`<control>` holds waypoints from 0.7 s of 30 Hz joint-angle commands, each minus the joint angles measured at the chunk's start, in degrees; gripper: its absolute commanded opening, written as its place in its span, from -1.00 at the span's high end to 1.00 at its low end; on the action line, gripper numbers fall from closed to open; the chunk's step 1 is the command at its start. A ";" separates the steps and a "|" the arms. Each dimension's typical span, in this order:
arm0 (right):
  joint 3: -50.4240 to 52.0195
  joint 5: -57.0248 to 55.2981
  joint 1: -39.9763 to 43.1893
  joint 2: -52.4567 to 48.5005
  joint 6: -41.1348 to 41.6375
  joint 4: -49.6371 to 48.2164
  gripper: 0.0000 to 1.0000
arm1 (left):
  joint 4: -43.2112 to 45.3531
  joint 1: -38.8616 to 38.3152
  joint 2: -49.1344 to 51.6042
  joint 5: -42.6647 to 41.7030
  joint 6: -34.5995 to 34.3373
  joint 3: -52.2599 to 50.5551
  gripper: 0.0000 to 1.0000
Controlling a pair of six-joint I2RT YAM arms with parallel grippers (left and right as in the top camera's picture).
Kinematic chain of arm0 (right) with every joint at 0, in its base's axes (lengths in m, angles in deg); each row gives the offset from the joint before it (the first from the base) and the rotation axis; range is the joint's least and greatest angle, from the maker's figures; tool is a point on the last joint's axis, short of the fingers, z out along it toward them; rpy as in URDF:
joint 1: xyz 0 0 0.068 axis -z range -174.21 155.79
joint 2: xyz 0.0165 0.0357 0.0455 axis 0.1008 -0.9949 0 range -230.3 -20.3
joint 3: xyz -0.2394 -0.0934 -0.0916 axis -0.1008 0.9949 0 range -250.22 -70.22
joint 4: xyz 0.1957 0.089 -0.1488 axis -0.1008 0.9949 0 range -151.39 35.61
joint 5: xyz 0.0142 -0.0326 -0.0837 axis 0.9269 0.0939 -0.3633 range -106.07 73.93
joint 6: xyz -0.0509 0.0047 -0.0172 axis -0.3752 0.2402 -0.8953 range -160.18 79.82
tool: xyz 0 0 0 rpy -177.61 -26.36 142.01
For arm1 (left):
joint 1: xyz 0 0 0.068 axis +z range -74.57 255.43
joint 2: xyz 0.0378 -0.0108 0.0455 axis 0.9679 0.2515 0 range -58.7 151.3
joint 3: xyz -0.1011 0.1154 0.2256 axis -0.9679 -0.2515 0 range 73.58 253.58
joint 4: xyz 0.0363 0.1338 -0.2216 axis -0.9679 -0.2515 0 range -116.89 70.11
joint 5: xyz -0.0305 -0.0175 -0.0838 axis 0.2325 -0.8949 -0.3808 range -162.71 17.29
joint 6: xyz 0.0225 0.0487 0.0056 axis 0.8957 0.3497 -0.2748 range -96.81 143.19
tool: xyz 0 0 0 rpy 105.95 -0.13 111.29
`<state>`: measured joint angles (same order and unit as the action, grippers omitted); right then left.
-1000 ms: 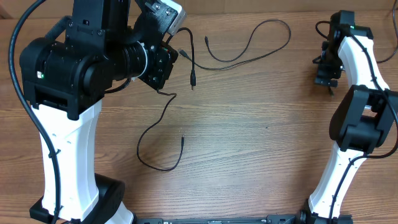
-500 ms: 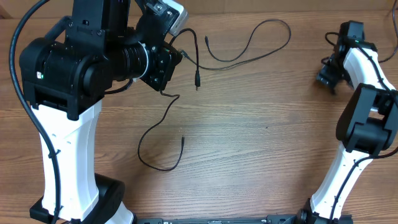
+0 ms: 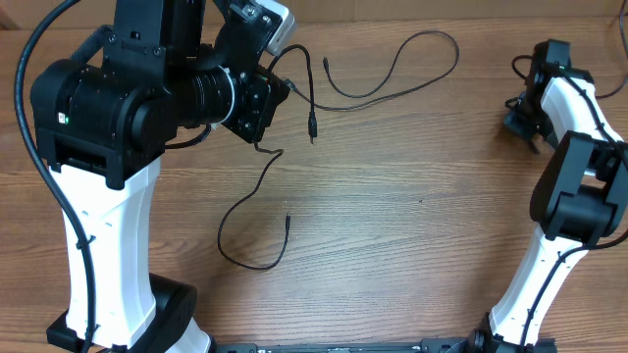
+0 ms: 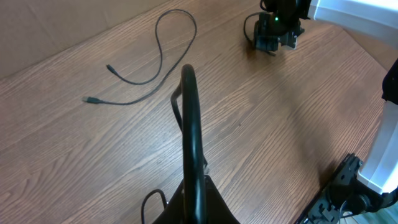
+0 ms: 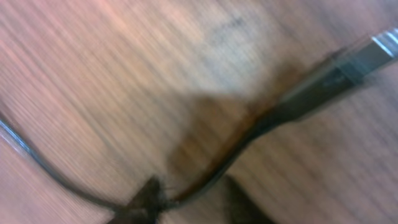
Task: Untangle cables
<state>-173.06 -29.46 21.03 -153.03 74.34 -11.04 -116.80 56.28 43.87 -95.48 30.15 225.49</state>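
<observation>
Three thin black cables lie at the table's far side. My left gripper (image 3: 267,98) is shut on one cable (image 3: 299,61), whose plug (image 3: 312,127) dangles beside it. In the left wrist view this held cable (image 4: 189,118) rises thick and black from between the jaws. Its other end (image 3: 245,201) trails down from the left gripper into a loop. A second cable (image 3: 392,78) curves across the far middle and shows again as a loop (image 4: 163,59). My right gripper (image 3: 518,120) hovers low at the far right. Its blurred fingertips (image 5: 152,194) straddle another cable (image 5: 261,124) with a metal plug (image 5: 376,53).
The left arm's bulky black and white body (image 3: 108,118) fills the left side of the table. The right arm's white links (image 3: 574,186) stand along the right edge. Wood tabletop (image 3: 412,226) stretches between them, and the table's far edge lies just behind the cables.
The right gripper shifted slightly right, and its arm changed posture. The left gripper's hanging plug moved a little right. The loose cables on the table stayed put.
</observation>
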 commanded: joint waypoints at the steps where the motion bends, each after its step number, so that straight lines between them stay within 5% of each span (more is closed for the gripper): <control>1: 6.49 -3.10 1.16 -6.10 0.55 1.60 0.92 | 0.11 -0.44 -0.11 -1.20 -0.92 0.17 0.92; 10: 11.52 -17.70 4.09 -7.56 -0.90 -1.49 0.92 | 0.11 -0.44 -0.11 -1.25 -1.01 0.17 0.91; 14: 11.28 -27.43 7.80 -7.56 -30.69 -19.93 0.92 | 0.11 -0.44 -0.11 -1.27 -1.01 0.17 0.91; 18: 10.91 -19.19 13.31 -7.56 -64.00 -41.72 0.92 | 0.11 -0.44 -0.11 -1.29 -1.38 0.17 0.92; 21: 9.07 -14.38 16.90 -7.56 -69.92 -46.86 0.92 | 0.11 -0.44 -0.11 -1.27 -2.34 0.17 0.92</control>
<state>-163.80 -50.31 34.91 -158.54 24.59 -56.94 -116.80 56.28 43.87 -95.67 29.39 225.49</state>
